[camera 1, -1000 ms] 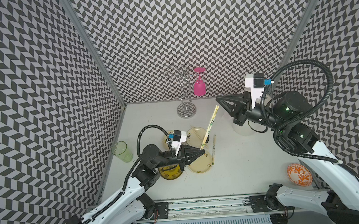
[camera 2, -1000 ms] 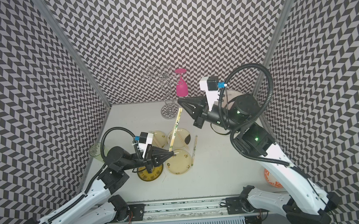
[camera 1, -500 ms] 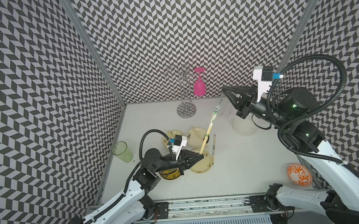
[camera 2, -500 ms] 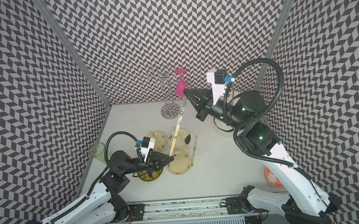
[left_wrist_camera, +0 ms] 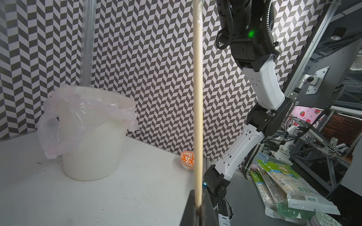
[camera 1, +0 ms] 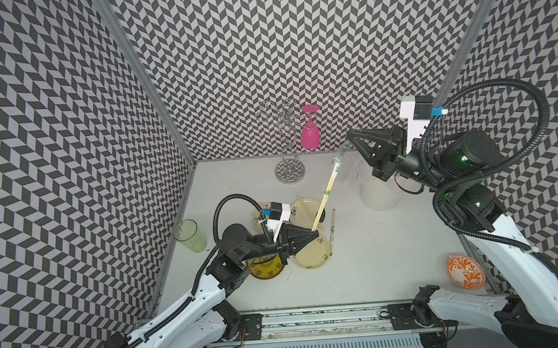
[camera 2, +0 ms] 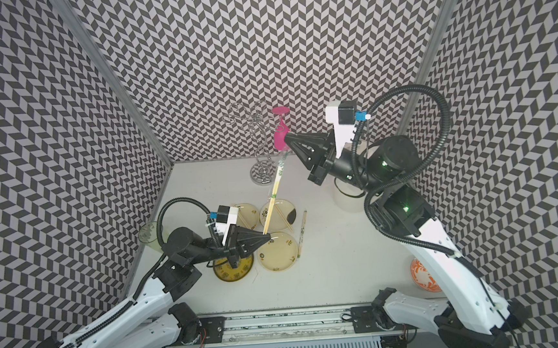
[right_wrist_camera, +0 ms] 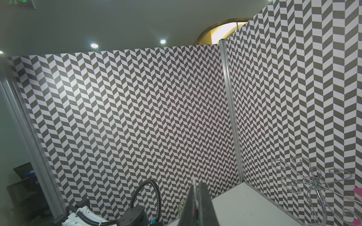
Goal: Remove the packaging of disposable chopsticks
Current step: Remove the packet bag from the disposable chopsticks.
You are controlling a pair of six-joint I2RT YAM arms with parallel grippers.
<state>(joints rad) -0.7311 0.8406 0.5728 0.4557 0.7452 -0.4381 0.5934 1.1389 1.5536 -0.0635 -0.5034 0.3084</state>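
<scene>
My left gripper [camera 1: 315,234] [camera 2: 268,237] [left_wrist_camera: 198,211] is shut on the lower end of a pair of disposable chopsticks [camera 1: 322,208] [camera 2: 270,212] [left_wrist_camera: 197,117], which slant up over the plates. Their upper part is still inside the packaging [camera 1: 336,165] [camera 2: 280,168], a clear sleeve with green marks. My right gripper [camera 1: 349,134] [camera 2: 285,137] [right_wrist_camera: 196,187] is raised near the back wall and shut on the sleeve's far end. A second wrapped pair [camera 1: 332,231] [camera 2: 302,233] lies on the table beside the plates. Bare sticks [camera 1: 307,211] rest on a back plate.
Several small plates [camera 1: 312,258] [camera 2: 278,257] cluster under the left gripper. A green cup [camera 1: 189,236] stands at the left wall. A wire rack [camera 1: 287,140] with a pink glass [camera 1: 310,135] stands at the back. A white bin [camera 1: 378,196] [left_wrist_camera: 92,148] with a bag is below the right gripper. An orange bowl [camera 1: 465,271] sits front right.
My right gripper has risen up and to the right with the sleeve's end, sliding the sleeve further along the sticks. The left gripper dipped and came back, still holding the sticks.
</scene>
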